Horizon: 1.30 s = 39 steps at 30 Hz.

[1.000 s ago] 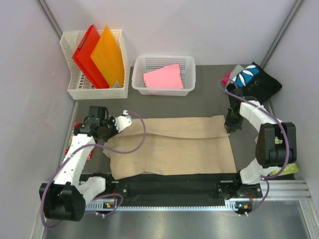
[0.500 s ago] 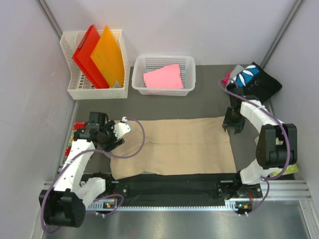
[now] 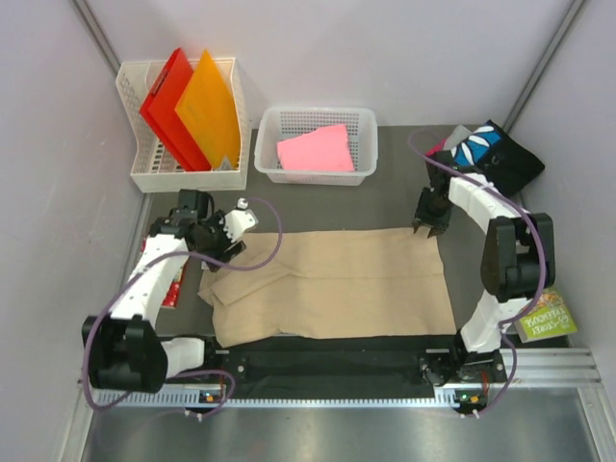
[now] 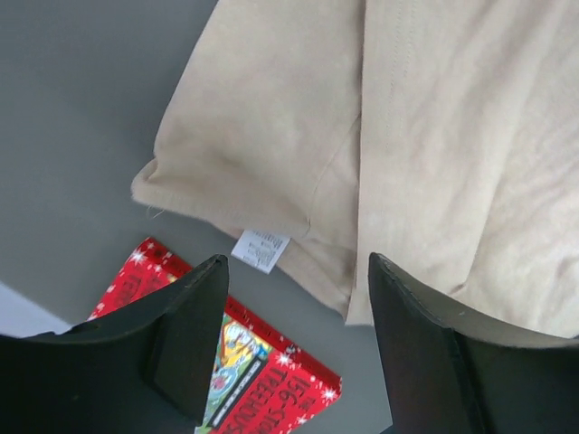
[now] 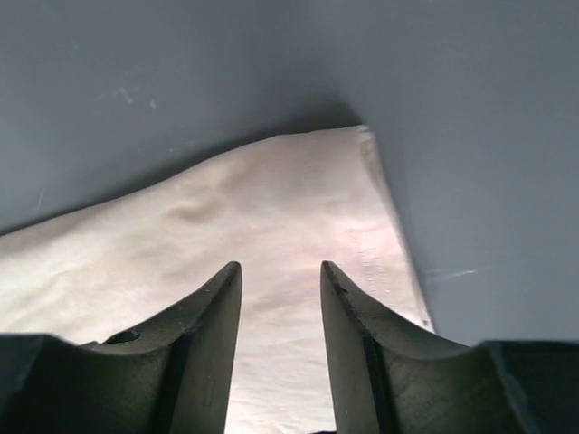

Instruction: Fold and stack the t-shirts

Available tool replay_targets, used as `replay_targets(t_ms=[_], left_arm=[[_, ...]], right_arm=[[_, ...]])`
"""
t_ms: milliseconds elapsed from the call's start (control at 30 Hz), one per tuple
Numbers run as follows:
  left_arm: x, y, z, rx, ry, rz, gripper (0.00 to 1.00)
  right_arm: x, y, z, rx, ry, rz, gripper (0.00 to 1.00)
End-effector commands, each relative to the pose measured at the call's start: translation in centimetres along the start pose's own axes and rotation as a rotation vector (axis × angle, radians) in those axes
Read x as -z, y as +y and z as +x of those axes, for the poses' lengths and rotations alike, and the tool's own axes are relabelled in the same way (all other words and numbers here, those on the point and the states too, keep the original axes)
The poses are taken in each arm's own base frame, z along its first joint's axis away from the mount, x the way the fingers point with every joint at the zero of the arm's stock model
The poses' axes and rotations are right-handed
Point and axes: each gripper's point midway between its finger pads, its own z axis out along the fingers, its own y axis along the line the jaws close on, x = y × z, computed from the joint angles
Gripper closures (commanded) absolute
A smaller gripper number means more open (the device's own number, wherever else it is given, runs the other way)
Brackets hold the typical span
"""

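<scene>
Since the tan t-shirt [image 3: 332, 284] spread flat across the middle of the table [image 3: 404, 192] is light, limp cloth (it will sag and crease), pinch its far corners. The left gripper [image 4: 297, 267] and right gripper [image 5: 280, 271] hover over those corners with their fingers apart, holding nothing.

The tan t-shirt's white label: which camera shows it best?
The left wrist view: the label sits sharp at the tan t-shirt's folded edge. From above it is too small to see; the right wrist shows only another shirt corner.

Dark grey tabletop [image 3: 395, 202], pale lilac walls [image 3: 58, 173] at nine, twelve and three o'clock, grey corner posts [image 3: 100, 37], aluminium rail [image 3: 549, 371] at six, soft even light
</scene>
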Motion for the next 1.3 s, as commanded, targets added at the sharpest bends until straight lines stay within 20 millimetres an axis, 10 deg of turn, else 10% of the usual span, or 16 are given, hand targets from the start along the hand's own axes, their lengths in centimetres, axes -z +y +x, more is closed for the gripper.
replay_targets(t_ms=[0,267,700,1100,1267], left_arm=[[-1.9,2.4,-1.9,0.086,-0.024,-0.026,0.33],[-6.4,4.8,-2.9,0.146,0.054,-0.007,0.4],[-7.8,-3.4,-5.6,0.02,0.075,0.147,0.51],[-12.2,-1.0,-7.1,0.05,0.166,0.137,0.54],[-12.5,-1.0,-7.9,0.067,0.16,0.161,0.81]], right_arm=[[-0.7,2.9,0.4,0.028,0.002,-0.056,0.6],[-2.3,3.4,-0.1,0.048,0.01,-0.043,0.62],[-4.9,3.5,0.1,0.06,0.037,-0.03,0.68],[-4.7,3.9,-0.2,0.07,0.032,-0.04,0.71],[-4.2,3.9,-0.4,0.071,0.021,-0.043,0.73]])
